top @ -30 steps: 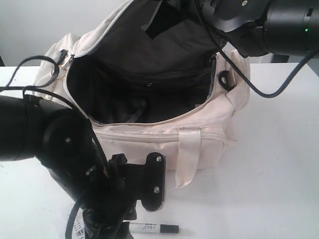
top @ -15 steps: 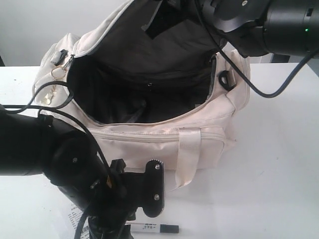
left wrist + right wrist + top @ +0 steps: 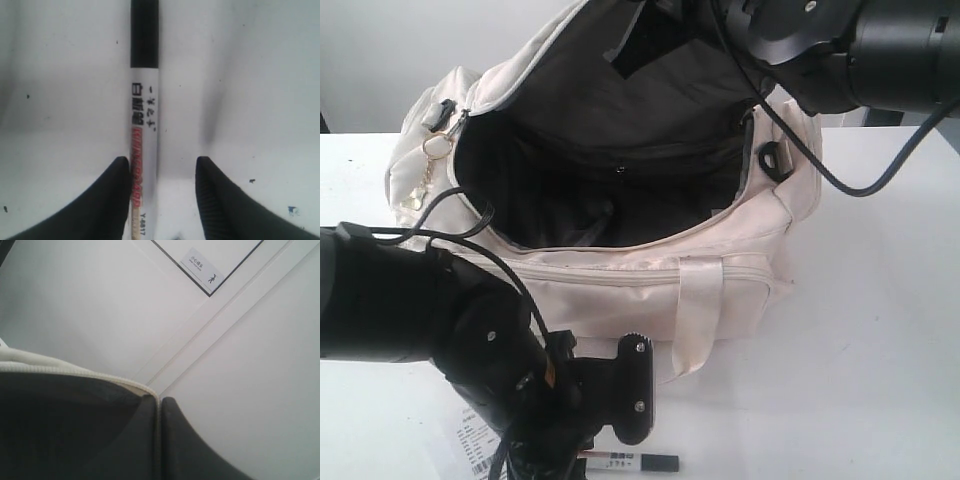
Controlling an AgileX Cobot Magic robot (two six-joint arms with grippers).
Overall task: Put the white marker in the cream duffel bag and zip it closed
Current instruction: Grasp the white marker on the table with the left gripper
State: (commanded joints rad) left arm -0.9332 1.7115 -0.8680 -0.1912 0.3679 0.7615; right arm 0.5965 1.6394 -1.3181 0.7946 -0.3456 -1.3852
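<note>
Okay, left gripper (image 3: 161, 167) low at 7 o'clock of exterior view, jaws released, straddling white marker (image 3: 144, 125), one finger (image 3: 107, 200) just beside the barrel. Marker lies flat on table (image 3: 880, 330), at 6 o'clock of cream duffel bag (image 3: 620, 275); bag's top zipper open, dark lining showing. At 1 o'clock, right gripper (image 3: 160, 401) clenched on bag's upper rim.

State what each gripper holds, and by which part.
The right gripper is shut on the cream duffel bag, pinching the zipper edge of its raised flap. The left gripper holds nothing: open jaws straddle the white marker.
</note>
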